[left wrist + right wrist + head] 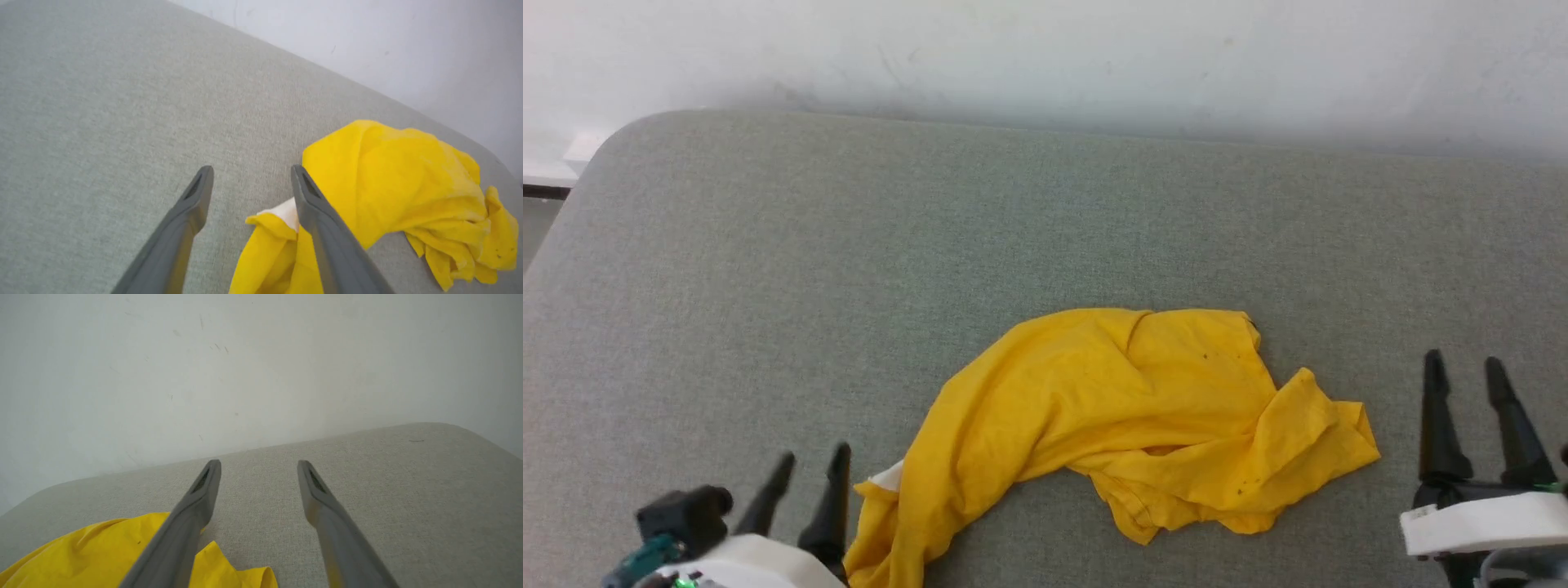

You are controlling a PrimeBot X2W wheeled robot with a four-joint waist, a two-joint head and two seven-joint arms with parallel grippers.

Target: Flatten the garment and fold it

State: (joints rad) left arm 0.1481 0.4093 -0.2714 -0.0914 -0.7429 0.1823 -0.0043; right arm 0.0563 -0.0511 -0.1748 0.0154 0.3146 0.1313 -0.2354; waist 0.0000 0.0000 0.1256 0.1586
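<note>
The garment point(1143, 408) lies crumpled on the grey woven surface point(849, 245), a bright yellow heap bent into a rough arc. One long lobe runs down toward me on my left, and a bunched, folded mass sits at its other end on my right. The cloth is heavily creased and carries a few small dark specks point(1205, 355). At the tip of the left lobe a small white patch point(890, 475) peeks out beside a rolled yellow edge.

My left hand point(814, 453) is just beside that white patch, on the garment's left. Its two dark fingers stand well apart with only bare grey fabric between them, and it holds nothing. Seen from my left wrist, the finger nearer the garment crosses in front of the white patch and the yellow edge. I cannot tell whether it touches the cloth or hangs just above it.

My right hand point(1463, 359) is off the garment's right end, near its outermost corner but apart from it. Its fingers are spread wide and empty. They point past the garment toward the pale wall point(1045, 57) that rises behind the surface's far edge. From my right wrist, the yellow cloth lies low beside one finger, which passes in front of it.
</note>
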